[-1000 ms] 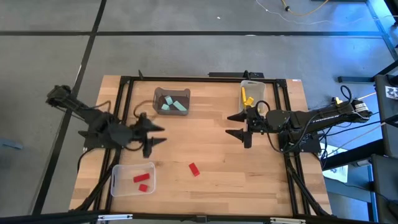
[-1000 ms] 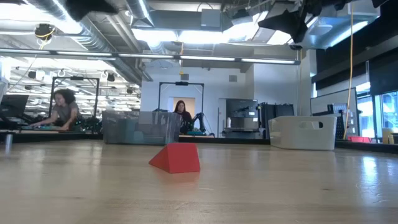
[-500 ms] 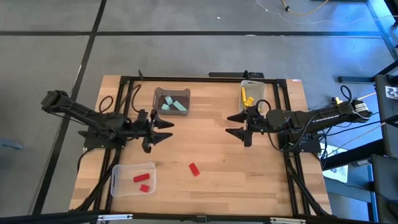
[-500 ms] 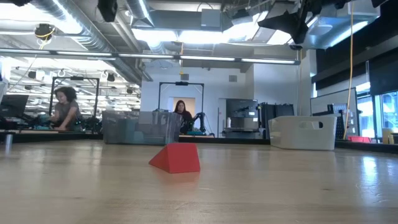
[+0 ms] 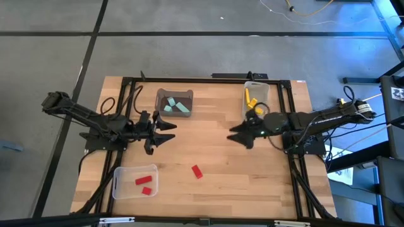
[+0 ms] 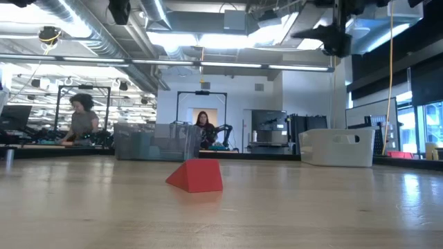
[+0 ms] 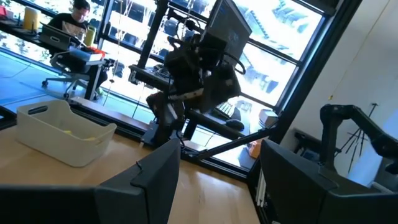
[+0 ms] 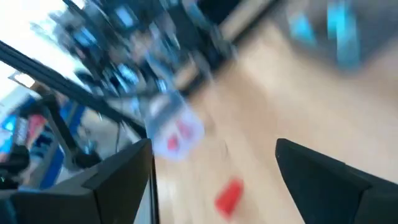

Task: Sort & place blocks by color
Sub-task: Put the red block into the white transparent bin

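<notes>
Left hand (image 5: 165, 130): hovering over the table's left half, fingers partly open, carrying nothing; its wrist view is showing both dark fingers (image 7: 154, 180) apart.
Right hand (image 5: 238, 134): hanging over the table's right half, near the white bin, fingers wide apart and bare; wrist view confirming the gap.
Red block (image 5: 197, 171): lying alone on bare wood near the front edge, between the two hands and apart from both.
Low view: showing that block (image 6: 196, 176) close up on the table, with bins behind it.
Right wrist view: catching the block (image 8: 229, 195) as a red smear, probably with the clear bin (image 8: 176, 134) beyond it.
Clear bin (image 5: 120, 181): sitting front left, holding two red blocks (image 5: 145, 180).
Dark bin (image 5: 160, 96): standing at the back, holding mint blocks (image 5: 175, 107).
White bin (image 5: 262, 91): standing back right, holding yellow blocks (image 5: 250, 99).
Table (image 5: 214, 151): ringed by a black frame (image 5: 129, 81).
Background: three people (image 6: 82, 119) sitting far behind, seen only in the low and left wrist views.
</notes>
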You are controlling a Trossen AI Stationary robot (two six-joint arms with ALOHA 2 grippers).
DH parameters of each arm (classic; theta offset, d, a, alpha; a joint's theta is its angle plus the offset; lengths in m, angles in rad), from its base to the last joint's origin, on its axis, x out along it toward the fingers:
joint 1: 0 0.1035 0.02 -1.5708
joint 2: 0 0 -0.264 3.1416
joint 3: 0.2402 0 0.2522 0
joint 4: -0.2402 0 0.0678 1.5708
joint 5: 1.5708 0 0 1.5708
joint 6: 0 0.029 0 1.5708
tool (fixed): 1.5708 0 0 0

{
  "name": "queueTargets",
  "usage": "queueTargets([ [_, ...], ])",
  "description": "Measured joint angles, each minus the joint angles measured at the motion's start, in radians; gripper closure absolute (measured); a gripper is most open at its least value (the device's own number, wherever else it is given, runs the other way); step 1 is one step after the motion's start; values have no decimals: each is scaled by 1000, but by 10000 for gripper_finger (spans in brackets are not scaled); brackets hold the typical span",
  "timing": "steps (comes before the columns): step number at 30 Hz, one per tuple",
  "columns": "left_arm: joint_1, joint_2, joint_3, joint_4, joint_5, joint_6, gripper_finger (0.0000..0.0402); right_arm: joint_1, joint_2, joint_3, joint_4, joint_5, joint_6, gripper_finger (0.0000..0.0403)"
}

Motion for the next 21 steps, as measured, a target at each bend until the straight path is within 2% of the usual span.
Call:
queueTargets([
  [6,0,0,0,0,0,-4,189,58,247,247,-405,-107,124,61],
  [9,0,0,0,-1,10,-5,189,88,404,387,-525,-131,133,61],
  [13,0,0,1,-1,16,-5,189,120,603,536,-603,-128,179,61],
  [21,0,0,2,0,17,-5,189,176,922,726,-610,-116,327,61],
])
